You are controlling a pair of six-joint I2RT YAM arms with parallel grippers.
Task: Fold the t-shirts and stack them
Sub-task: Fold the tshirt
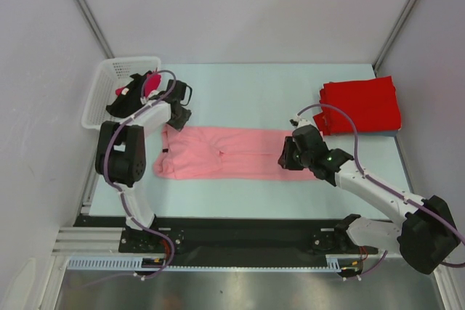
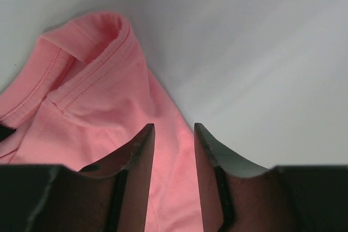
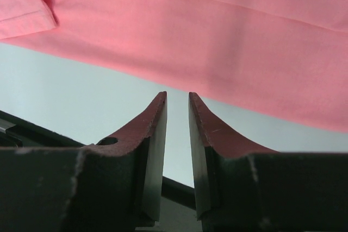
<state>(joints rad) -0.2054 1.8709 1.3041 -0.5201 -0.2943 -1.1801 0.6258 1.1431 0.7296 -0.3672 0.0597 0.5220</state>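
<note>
A salmon pink t-shirt [image 1: 225, 152] lies in a long band across the middle of the table. In the left wrist view its collar end [image 2: 92, 80] is bunched. My left gripper [image 1: 179, 116] is at the shirt's far left corner. Its jaws [image 2: 174, 126] are open, with pink cloth showing in the gap. My right gripper [image 1: 285, 156] is at the shirt's right end. Its jaws [image 3: 178, 94] are a narrow gap apart and empty, over bare table just short of the shirt's edge [image 3: 228, 74]. Folded red t-shirts [image 1: 361, 104] are stacked at the back right.
A white lattice basket [image 1: 98, 96] stands at the back left with red cloth [image 1: 152, 83] in it, close to my left arm. Enclosure walls stand on both sides and behind. A black rail [image 1: 240, 231] runs along the near table edge.
</note>
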